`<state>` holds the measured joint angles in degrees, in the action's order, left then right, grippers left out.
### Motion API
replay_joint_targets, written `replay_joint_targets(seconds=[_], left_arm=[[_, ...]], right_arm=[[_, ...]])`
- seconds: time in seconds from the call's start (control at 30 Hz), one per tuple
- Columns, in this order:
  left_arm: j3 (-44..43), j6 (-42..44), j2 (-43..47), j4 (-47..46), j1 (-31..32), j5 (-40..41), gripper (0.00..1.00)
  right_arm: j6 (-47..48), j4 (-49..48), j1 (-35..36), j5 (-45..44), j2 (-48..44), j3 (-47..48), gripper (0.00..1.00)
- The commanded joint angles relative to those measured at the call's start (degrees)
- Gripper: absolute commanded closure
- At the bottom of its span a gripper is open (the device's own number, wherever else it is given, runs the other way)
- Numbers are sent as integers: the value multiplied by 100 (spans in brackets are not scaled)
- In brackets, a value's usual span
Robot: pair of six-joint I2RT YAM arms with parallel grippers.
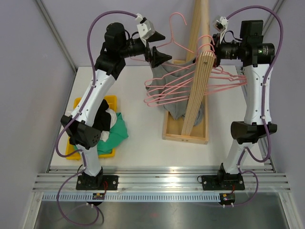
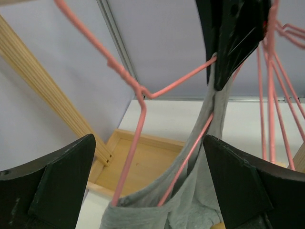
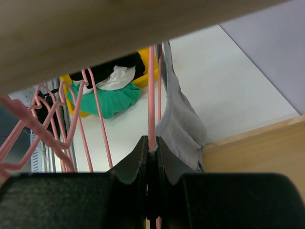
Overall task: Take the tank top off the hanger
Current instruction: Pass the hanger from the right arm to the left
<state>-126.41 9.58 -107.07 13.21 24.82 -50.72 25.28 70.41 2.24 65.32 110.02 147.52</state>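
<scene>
left gripper raised, jaws wide | right gripper clamping hanger

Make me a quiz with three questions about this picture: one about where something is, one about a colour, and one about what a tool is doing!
1. Where is the yellow bin?
A. on the left of the table
B. on the right of the table
C. hanging up high

2. What colour is the tank top?
A. pink
B. grey
C. green

3. What is the right tool doing?
A. standing wide open
B. holding the bin
C. shut on a hanger

Answers:
1 A, the top view shows the bin on the left side.
2 B, the cloth draped on the hanger is grey.
3 C, the tool pinches the pink wire.
</scene>
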Motion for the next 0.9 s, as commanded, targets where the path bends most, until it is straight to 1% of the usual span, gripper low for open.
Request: replay_joint_targets(seconds=[0.0, 0.13, 0.2, 0.23, 0.27, 0.3, 0.33, 0.37, 0.5, 0.53, 0.6, 0.63, 0.7, 0.73, 0.77, 0.8, 0.87], left_arm=[[-261, 219, -77, -3, 120, 123, 1], [-366, 219, -165, 41, 164, 238, 1], [-393, 176, -183, 67, 172, 247, 21], [-367, 158, -174, 67, 181, 238, 32], [-358, 149, -166, 67, 181, 238, 51], [-341, 132, -157, 76, 199, 229, 68], [-297, 97, -122, 59, 199, 247, 88], [-227, 53, -87, 24, 199, 273, 100], [116, -53, 177, -275, 278, 343, 100], [134, -53, 247, -275, 295, 465, 100], [143, -71, 300, -275, 322, 536, 100], [143, -79, 309, -258, 331, 685, 100], [195, -80, 362, -293, 340, 782, 100], [222, -80, 388, -328, 348, 852, 100], [266, -114, 414, -372, 348, 914, 100], [344, -115, 441, -450, 348, 941, 100], [450, -158, 485, -547, 348, 1002, 100]], right_arm=[[258, 104, 110, 446, -533, -57, 100], [320, 113, 119, 710, -709, -197, 100], [302, 104, 145, 684, -745, -215, 100], [302, 113, 145, 658, -754, -233, 100], [302, 113, 154, 588, -745, -250, 100], [302, 122, 163, 544, -745, -259, 100], [302, 122, 163, 456, -727, -294, 100], [285, 113, 189, 386, -701, -303, 100], [259, 148, 338, -316, -631, -347, 100], [163, 70, 347, -631, -622, -391, 95], [74, -62, 373, -993, -674, -505, 91], [-48, -254, 382, -1378, -709, -653, 81], [-128, -492, 374, -1714, -885, -1004, 74], [-250, -815, 374, -2072, -972, -1154, 70], [-312, -993, 374, -2215, -1156, -1312, 61], [-339, -1316, 374, -2338, -1245, -1601, 55], [-471, -1634, 374, -2673, -1525, -1866, 39]])
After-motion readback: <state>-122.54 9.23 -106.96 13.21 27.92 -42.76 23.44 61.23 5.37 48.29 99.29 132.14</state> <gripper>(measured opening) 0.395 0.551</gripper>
